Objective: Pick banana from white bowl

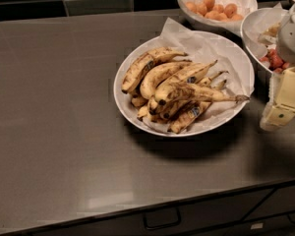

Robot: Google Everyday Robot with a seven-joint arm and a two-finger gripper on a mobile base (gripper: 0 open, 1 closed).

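The robot's pale cream gripper (281,100) hung at the right side, just past the rim of the big, round, shallow white bowl (122,100) lined with crinkly white paper (206,43). It was apart from the fruit and touched nothing that I could see. I could not tell if its jaws were open or closed.

The old yellow banana with lots of brown streaks (187,93) lay on top of the pile in that bowl, near the front. Its dark tip pointed left. Its long thin brown stem (233,99) reached right, toward the gripper. Cleaner yellow bananas with blue stickers (155,65) lay under and behind it, touching it.

It looked to me like the reaching step, with the grab not yet done. To do it well, I thought the gripper should go up and over the rim, then come down on the fat middle of the streaky banana, with one jaw on each long side. The thin stem looked too weak to hold. The fruit looked soft, so a gentle squeeze seemed best. A straight lift would help keep the other bananas and the paper in place on the smooth grey surface (54,107).
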